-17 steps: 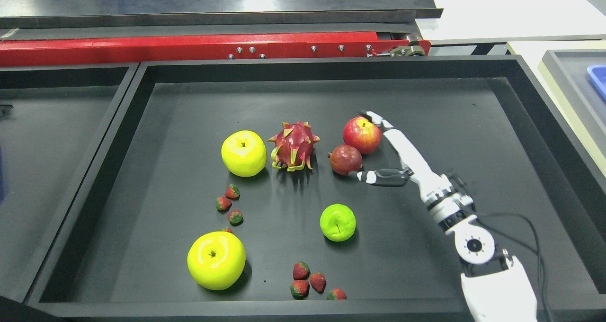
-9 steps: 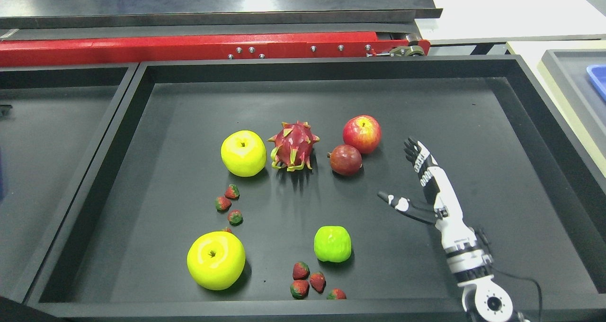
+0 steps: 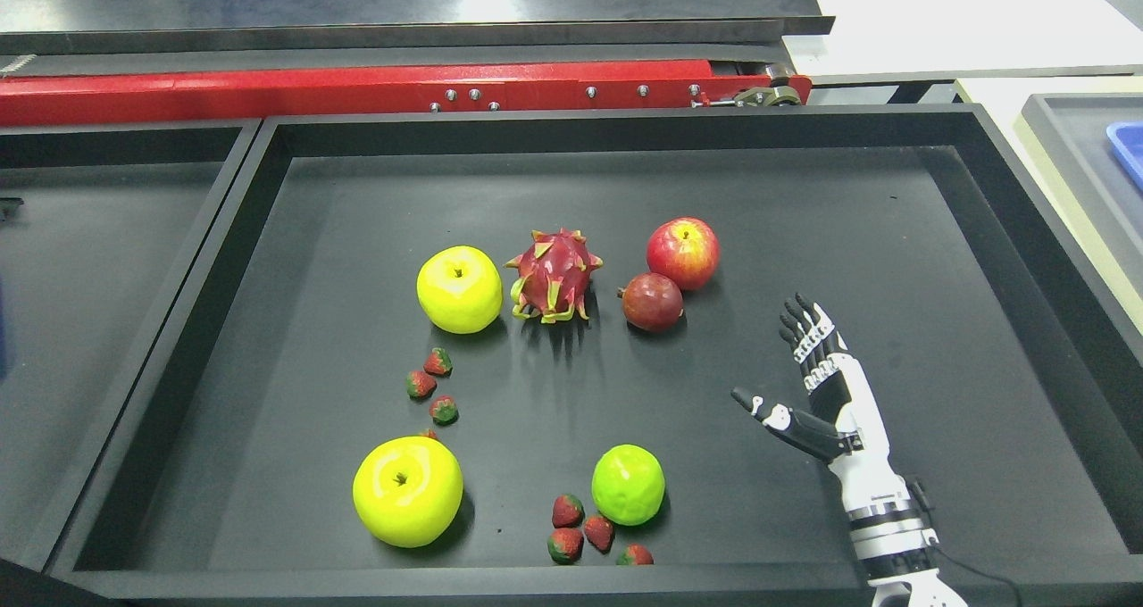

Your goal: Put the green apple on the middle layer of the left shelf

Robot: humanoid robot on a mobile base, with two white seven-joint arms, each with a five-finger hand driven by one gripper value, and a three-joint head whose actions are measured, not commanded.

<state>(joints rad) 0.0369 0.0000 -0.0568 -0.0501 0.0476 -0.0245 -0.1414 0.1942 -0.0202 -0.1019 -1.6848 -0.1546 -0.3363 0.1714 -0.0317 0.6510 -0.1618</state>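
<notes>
The green apple (image 3: 628,485) lies in the black tray (image 3: 1009,232) near its front edge, touching a cluster of small strawberries (image 3: 589,537). My right hand (image 3: 779,361) is up from the lower right, open, fingers spread and thumb pointing left, holding nothing. It stands to the right of the green apple, well apart from it. No left arm shows in the head view.
Two yellow apples (image 3: 459,288) (image 3: 408,491), a dragon fruit (image 3: 554,275), a red apple (image 3: 682,252) and a dark red fruit (image 3: 652,302) lie in the tray. More strawberries (image 3: 430,384) sit left of centre. A second tray (image 3: 107,259) adjoins on the left.
My right hand has drawn back from the red apple toward the lower right, staying open. The green apple has rolled toward the front edge, ending against the strawberries.
</notes>
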